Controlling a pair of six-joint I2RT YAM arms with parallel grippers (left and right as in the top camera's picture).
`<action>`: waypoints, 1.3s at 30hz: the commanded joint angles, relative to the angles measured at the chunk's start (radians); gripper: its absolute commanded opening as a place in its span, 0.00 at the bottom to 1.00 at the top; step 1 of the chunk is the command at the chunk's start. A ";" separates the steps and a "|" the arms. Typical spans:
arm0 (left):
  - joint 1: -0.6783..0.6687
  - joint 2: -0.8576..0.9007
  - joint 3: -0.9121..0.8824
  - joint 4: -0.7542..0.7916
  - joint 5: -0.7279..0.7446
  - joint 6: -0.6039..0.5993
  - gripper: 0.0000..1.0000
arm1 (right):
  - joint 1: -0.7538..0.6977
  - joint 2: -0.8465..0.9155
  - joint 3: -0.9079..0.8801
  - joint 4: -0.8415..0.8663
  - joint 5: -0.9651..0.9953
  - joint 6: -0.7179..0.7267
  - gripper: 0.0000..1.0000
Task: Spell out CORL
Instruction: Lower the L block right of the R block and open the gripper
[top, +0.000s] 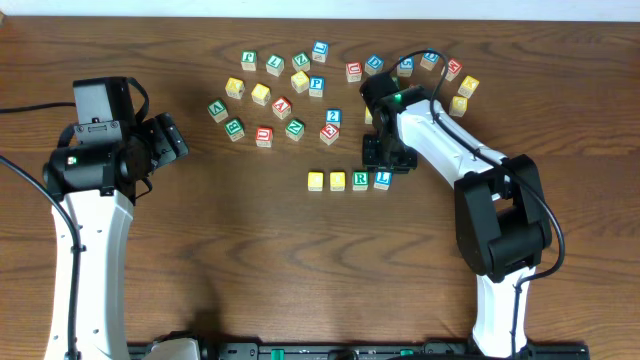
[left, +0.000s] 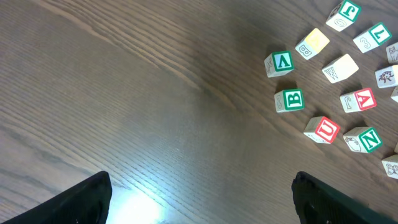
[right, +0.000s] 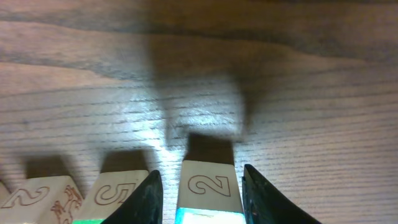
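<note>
Four cubes stand in a row on the table: two with yellow tops, a green R and a blue L. My right gripper hangs over the L cube at the row's right end. The right wrist view has that L cube between my fingers, its side bearing a 2, with a narrow gap on each side, so the right gripper is slightly open around it. The R cube, side marked 5, sits just left. At the far left my left gripper stands wide open and holds nothing.
Several loose letter cubes lie scattered behind the row and around my right arm. The left wrist view has green V, green B and red U cubes at right over bare wood.
</note>
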 joint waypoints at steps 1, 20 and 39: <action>0.002 -0.007 0.005 -0.003 -0.009 -0.002 0.91 | 0.002 0.008 0.026 -0.005 0.005 -0.005 0.32; 0.002 -0.007 0.005 -0.003 -0.009 -0.002 0.91 | 0.016 0.008 0.025 -0.023 0.005 -0.109 0.29; 0.002 -0.007 0.005 -0.003 -0.009 -0.002 0.91 | 0.013 0.008 0.040 -0.028 -0.004 -0.117 0.46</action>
